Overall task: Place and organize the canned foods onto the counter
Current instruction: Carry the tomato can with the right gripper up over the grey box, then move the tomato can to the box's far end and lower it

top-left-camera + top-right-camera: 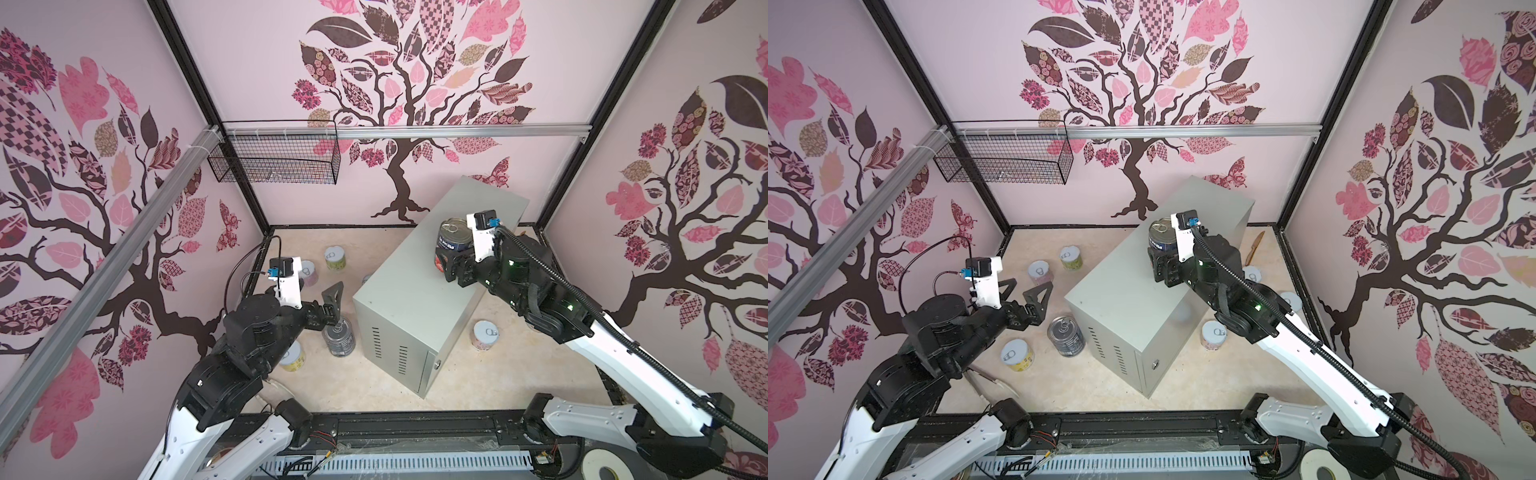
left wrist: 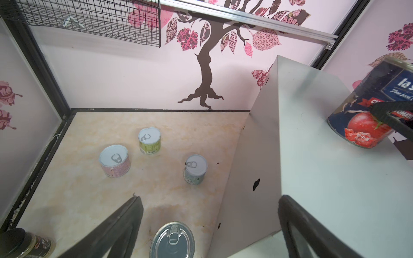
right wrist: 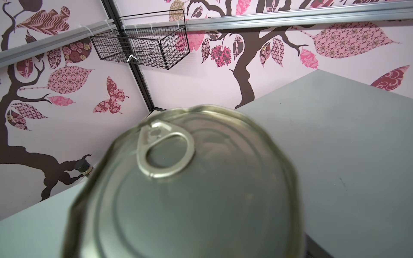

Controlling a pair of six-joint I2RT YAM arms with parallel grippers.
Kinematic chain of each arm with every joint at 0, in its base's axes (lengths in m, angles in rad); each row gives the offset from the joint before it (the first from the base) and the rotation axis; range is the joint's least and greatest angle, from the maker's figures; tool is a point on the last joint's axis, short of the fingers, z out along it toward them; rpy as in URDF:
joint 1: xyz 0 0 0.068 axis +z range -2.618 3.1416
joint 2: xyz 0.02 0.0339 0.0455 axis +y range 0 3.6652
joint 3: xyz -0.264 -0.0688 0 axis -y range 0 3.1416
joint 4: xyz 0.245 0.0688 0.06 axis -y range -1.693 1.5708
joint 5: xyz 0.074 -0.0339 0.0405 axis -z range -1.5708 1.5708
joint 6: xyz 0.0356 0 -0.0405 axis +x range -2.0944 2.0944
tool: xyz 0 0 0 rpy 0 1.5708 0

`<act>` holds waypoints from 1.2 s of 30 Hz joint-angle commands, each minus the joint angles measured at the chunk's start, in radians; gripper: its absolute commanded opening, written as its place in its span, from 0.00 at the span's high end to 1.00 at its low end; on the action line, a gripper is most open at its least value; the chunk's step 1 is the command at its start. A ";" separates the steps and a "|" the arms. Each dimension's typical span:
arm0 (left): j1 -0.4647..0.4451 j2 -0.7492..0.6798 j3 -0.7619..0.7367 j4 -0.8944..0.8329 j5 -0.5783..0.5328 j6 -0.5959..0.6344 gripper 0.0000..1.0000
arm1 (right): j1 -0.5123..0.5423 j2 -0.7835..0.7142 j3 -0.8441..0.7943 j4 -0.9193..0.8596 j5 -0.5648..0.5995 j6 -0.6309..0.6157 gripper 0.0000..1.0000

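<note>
I have the right end effector (image 1: 451,262) at the tall can (image 1: 455,237), which stands lid-up on top of the grey box (image 1: 415,299), about midway along its length. In the left wrist view one dark finger (image 2: 390,115) lies across the tomato label, low on that can. The other finger is hidden behind it, so I cannot tell whether the jaws are clamped on the can or merely set either side of it. The right wrist view is mostly the can's silver lid and pull tab, blurred, with the box top around it.

The left end effector (image 1: 1032,286) hangs left of the box with its fingers spread wide apart, gripping nothing. Below it and slightly nearer stands the second tall can (image 1: 1065,334), upright on the bench (image 1: 478,374) just beside the box's near-left corner and apart from the fingers.

The short cans I can see are all on the bench. At far left are a green can (image 1: 335,257) and a pink can (image 1: 309,272), with a pale can (image 2: 195,169) just beside the box's left wall. A yellow can (image 1: 1017,355) is near left, close to my left arm. Right of the box sits an orange can (image 1: 485,334), and two more lids (image 1: 1252,274) show beside the right arm.

The box's near end carries vent slits and a small lock (image 1: 437,364). A wire basket (image 1: 274,162) hangs on the far wall at left, and a dark jar (image 2: 22,243) stands by the left wall.
</note>
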 commanded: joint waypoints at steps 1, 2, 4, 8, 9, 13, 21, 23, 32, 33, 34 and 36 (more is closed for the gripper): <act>-0.001 0.008 -0.017 0.031 -0.005 0.006 0.02 | -0.011 0.018 0.016 0.047 -0.004 -0.003 0.22; -0.001 0.010 -0.013 0.033 -0.005 0.007 0.02 | -0.012 0.021 0.014 0.051 -0.005 -0.001 0.25; 0.000 0.017 -0.008 0.037 -0.002 0.008 0.02 | -0.020 0.021 0.012 0.059 -0.004 0.005 0.31; 0.000 0.033 0.000 0.051 0.011 0.004 0.02 | -0.032 0.024 0.014 0.059 0.016 0.007 0.37; 0.000 0.039 0.002 0.055 0.012 0.003 0.02 | -0.032 0.024 0.015 0.058 0.026 0.005 0.38; -0.001 0.057 0.005 0.074 0.018 0.003 0.02 | -0.038 0.028 0.029 0.048 0.084 -0.012 0.40; -0.001 0.099 0.016 0.117 0.044 0.008 0.02 | -0.187 0.085 0.087 0.033 0.053 -0.015 0.42; 0.000 0.108 0.024 0.123 0.051 0.011 0.02 | -0.232 0.104 0.099 0.046 0.035 -0.014 0.43; -0.001 0.136 0.033 0.153 0.055 0.040 0.02 | -0.384 0.242 0.184 0.098 -0.048 -0.029 0.44; 0.000 0.136 0.032 0.154 0.055 0.043 0.02 | -0.394 0.261 0.197 0.103 -0.055 -0.034 0.44; 0.000 0.135 0.033 0.156 0.054 0.045 0.02 | -0.402 0.277 0.208 0.107 -0.059 -0.035 0.44; 0.000 0.130 0.031 0.157 0.055 0.044 0.02 | -0.423 0.314 0.232 0.117 -0.080 -0.033 0.44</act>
